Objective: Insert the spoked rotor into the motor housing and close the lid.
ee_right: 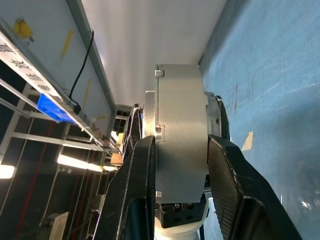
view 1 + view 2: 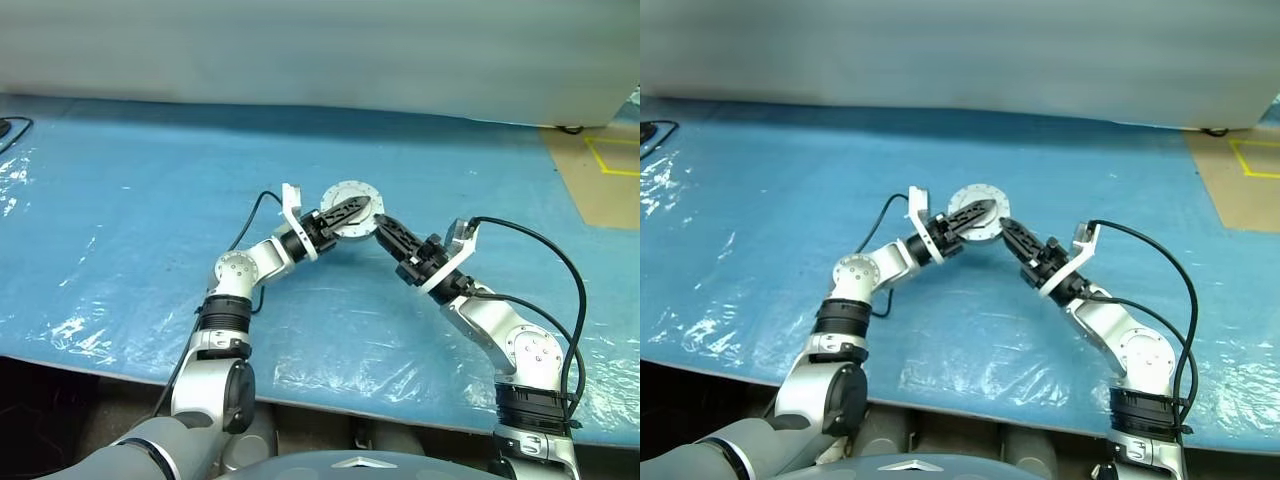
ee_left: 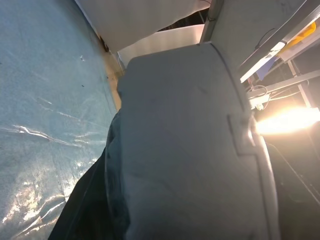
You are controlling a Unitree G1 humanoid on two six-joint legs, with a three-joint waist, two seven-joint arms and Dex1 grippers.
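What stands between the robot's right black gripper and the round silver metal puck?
Nothing visible. The right gripper has its fingertips at the rim of the round silver metal puck, while the left gripper reaches across its face.

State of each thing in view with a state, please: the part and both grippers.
motor housing: lifted off the table, held level, flat face up, in the left gripper.
right gripper: part open and opening, at the motor housing's rim, not gripping it.
left gripper: across the housing's round face; holding it.
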